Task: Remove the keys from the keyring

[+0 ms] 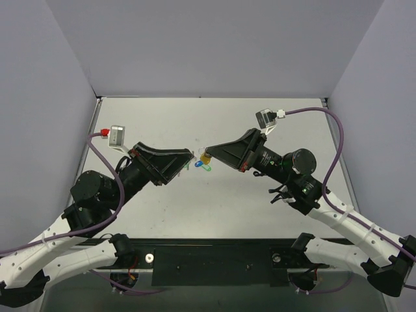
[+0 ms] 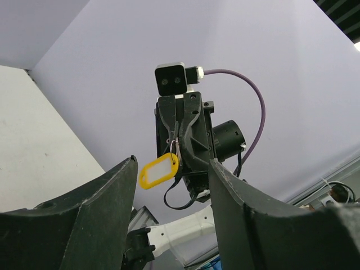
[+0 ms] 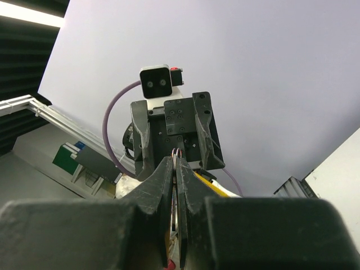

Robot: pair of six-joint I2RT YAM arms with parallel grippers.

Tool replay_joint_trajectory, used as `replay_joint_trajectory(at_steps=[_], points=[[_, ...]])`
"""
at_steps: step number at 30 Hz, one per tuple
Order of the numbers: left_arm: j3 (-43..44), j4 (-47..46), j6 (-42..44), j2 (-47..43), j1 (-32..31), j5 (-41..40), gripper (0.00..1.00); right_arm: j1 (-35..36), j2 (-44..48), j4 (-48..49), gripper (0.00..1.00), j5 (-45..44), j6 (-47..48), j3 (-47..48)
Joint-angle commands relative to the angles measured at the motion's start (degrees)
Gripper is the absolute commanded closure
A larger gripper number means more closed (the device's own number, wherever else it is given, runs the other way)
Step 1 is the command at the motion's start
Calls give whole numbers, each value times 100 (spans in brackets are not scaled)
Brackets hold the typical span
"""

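The keyring's yellow tag [image 1: 205,158] hangs in the air between the two grippers. In the left wrist view the tag [image 2: 159,170] dangles from its thin metal ring [image 2: 173,145], which is pinched in my right gripper [image 2: 175,138]. My right gripper [image 3: 178,160] is shut on the ring [image 3: 178,152], and a yellow edge of the tag [image 3: 212,186] shows beside it. My left gripper [image 2: 172,164] is open and empty, its fingers [image 2: 112,191] wide apart, facing the tag from just left of it [image 1: 192,158]. I cannot make out the keys clearly.
A green key tag [image 1: 198,166] and a blue key tag [image 1: 208,165] lie on the white table [image 1: 214,123] just below the grippers. Grey walls close in the left, back and right sides. The black base rail [image 1: 214,260] runs along the near edge.
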State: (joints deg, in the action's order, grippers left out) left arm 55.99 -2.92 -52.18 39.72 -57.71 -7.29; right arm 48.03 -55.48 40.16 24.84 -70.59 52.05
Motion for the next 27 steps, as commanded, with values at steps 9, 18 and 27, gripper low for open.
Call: replay_joint_trajectory(at_steps=[9,18,27], points=[[-44,-842,-143,255,-38,78,44,75,73,668,100,-85,-34,59],[44,-877,-108,387,-38,114,52,128,38,668,100,-41,-17,77],[123,-851,-73,466,-38,166,54,198,64,528,100,-32,124,24]])
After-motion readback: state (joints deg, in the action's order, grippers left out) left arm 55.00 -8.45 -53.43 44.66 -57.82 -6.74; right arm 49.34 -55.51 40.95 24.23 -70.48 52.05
